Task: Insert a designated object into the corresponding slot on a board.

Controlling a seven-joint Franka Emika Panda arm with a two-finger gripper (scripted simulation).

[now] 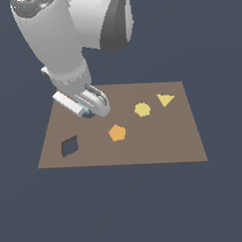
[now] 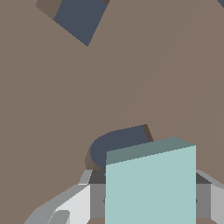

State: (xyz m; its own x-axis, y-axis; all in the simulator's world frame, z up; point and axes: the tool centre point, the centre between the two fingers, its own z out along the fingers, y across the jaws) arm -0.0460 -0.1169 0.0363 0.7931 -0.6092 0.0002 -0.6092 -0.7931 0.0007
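Gripper (image 1: 86,110) of a glossy white-and-grey arm (image 1: 59,41) hangs low over the far corner of a flat, matte brown board (image 1: 159,146) on the exterior view's left, its jaws clamped on a small teal piece (image 2: 151,188). In the wrist view the piece shows as a smooth, pale blue-green block with flat faces and sharp edges, held between grey fingers (image 2: 98,201) just above the board. A dark, rounded cutout (image 2: 118,146) lies right behind it. The diamond slot (image 1: 70,145) sits well apart, near the board's front edge. An orange pentagon (image 1: 116,132), a yellow rounded polygon (image 1: 142,109) and a yellow triangle (image 1: 165,99) rest flat on the board.
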